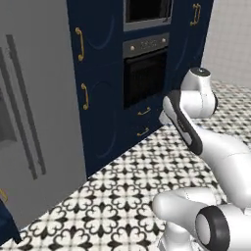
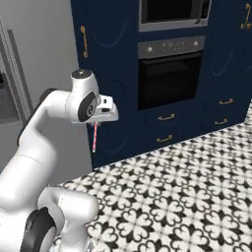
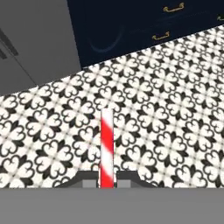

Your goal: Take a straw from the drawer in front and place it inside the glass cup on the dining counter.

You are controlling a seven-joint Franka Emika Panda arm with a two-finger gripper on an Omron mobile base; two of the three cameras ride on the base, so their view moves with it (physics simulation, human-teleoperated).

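My gripper (image 2: 96,124) hangs over the tiled floor, shut on the straw (image 2: 94,138), a thin red-and-white striped stick that points straight down from the hand. In the hand view the straw (image 3: 107,146) rises between my two dark fingertips (image 3: 89,183), which press on it from both sides, with the patterned floor behind it. The drawer, the glass cup and the dining counter are out of view.
Tall navy cabinets (image 1: 100,73) with gold handles and a built-in black oven (image 2: 170,78) stand ahead, with small drawers below it. A grey fridge (image 1: 34,122) is to the left. Black-and-white patterned floor (image 2: 172,197) lies open in front.
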